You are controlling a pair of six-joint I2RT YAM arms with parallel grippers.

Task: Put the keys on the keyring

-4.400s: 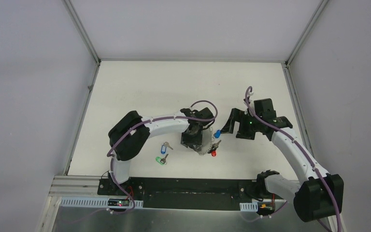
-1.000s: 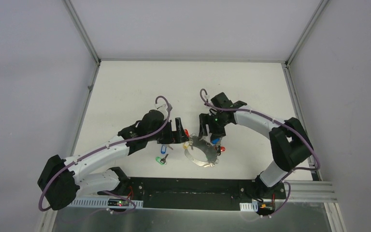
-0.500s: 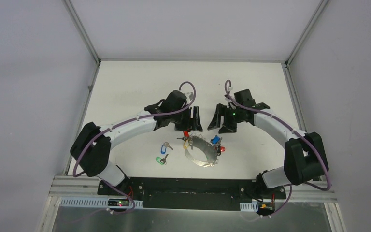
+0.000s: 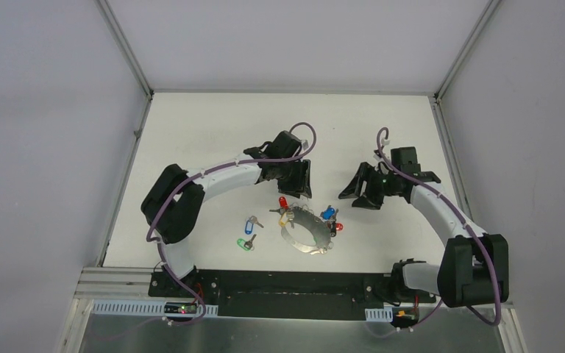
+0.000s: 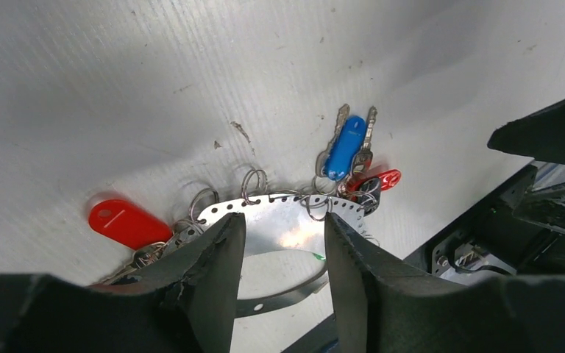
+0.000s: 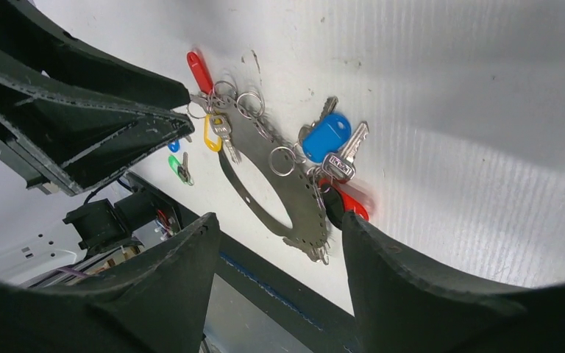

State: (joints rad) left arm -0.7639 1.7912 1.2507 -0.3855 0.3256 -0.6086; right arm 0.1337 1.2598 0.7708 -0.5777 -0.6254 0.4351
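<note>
A: Where are the loose keys?
B: The blue-tagged key (image 4: 251, 221) and green-tagged key (image 4: 245, 242) lie on the table (image 4: 191, 132), left of the keyring (image 4: 307, 234), not touching it.
A: And the grippers?
B: The left gripper (image 4: 301, 193) and right gripper (image 4: 358, 198) hover beyond the ring, fingers parted, both empty.

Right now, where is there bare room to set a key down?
Bare: the far half of the table, and the patch between the keyring and the right arm. Crowded: the near middle, where loose keys lie beside the keyring.
</note>
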